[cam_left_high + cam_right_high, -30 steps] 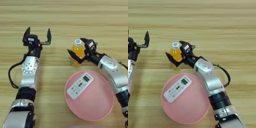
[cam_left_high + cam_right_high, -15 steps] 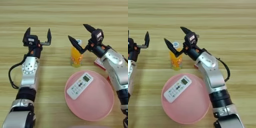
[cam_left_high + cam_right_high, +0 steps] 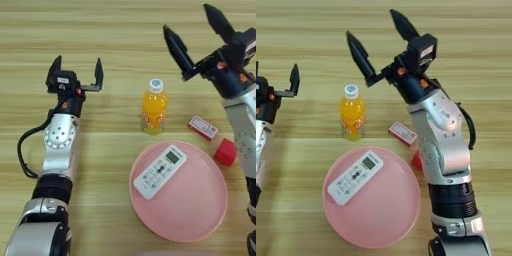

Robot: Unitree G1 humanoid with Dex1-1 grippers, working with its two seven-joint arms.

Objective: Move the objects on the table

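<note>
Wood-grain table [image 3: 115,30]: orange drink bottle [image 3: 153,107] upright, pink plate [image 3: 200,210] just beside, small red-white box [image 3: 203,127], red cube [image 3: 225,151].

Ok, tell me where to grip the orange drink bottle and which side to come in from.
Grip the orange drink bottle around its mid body, below the white cap, fingers either side. It stands upright on the table, so a level approach suits. Come from the far side with the right gripper, which is open above and behind it; the pink plate and remote crowd the near side.
</note>
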